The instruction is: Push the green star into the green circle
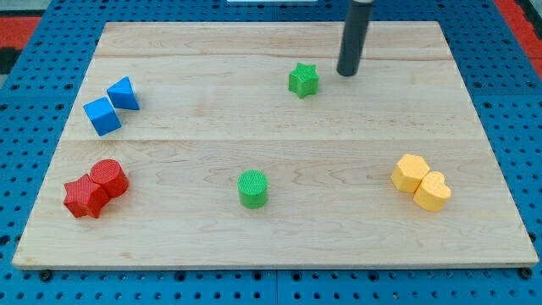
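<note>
The green star [302, 80] lies on the wooden board in the upper middle of the view. The green circle [252, 188], a short cylinder, stands in the lower middle, well below and a little left of the star. My tip [346, 73] is just to the right of the star and slightly above it, with a small gap between them. The dark rod rises from the tip to the view's top edge.
A blue cube [102, 115] and a blue triangle [124, 93] sit together at the left. A red star [85, 196] and a red cylinder [109, 179] touch at lower left. A yellow hexagon [411, 172] and a yellow heart [433, 191] touch at lower right. The board [271, 246] lies on blue pegboard.
</note>
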`<control>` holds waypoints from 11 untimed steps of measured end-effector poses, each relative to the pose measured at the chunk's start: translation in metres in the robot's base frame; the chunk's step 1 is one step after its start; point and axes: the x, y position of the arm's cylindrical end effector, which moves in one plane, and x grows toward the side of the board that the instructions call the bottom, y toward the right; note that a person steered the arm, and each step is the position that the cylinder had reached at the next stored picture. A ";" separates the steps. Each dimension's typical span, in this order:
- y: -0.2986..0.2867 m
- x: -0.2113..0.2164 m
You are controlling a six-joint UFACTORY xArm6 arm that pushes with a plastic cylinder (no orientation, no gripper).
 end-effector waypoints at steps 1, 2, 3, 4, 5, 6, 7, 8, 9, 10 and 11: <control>-0.043 0.015; -0.082 0.045; -0.101 0.081; -0.112 0.108; -0.092 0.091; -0.124 0.075; -0.153 0.078; -0.140 0.115; -0.133 0.137; -0.120 0.137; -0.113 0.142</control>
